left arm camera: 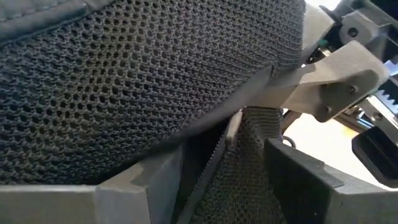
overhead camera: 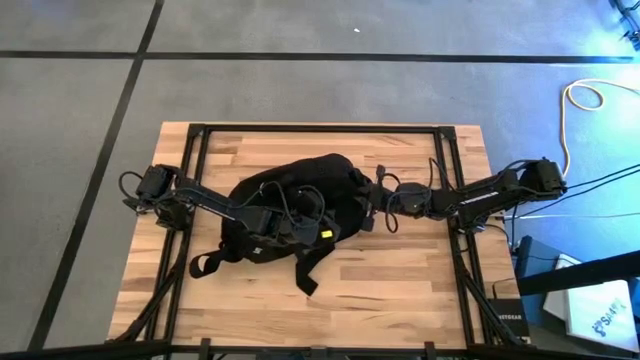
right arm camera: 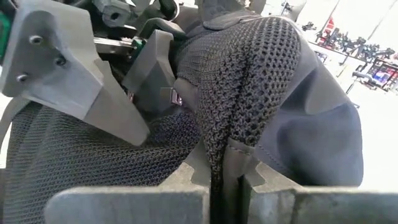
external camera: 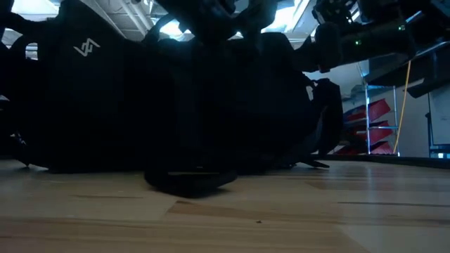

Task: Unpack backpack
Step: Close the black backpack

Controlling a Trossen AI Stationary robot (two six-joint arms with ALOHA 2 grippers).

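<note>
In the middle of the wooden table [overhead camera: 400,280] you have the backpack [overhead camera: 300,205] lying flat, its straps trailing toward the front edge. Your left gripper [left arm camera: 224,165] is pressed into its mesh panel with the fingers parted around a zipper seam, gripping nothing firmly. Your right gripper [right arm camera: 217,180], at the bag's right end, is clamped tight on a fold of that mesh fabric.

A wooden table [overhead camera: 400,275] stands on grey floor [overhead camera: 300,90] crossed by dark lines.
</note>
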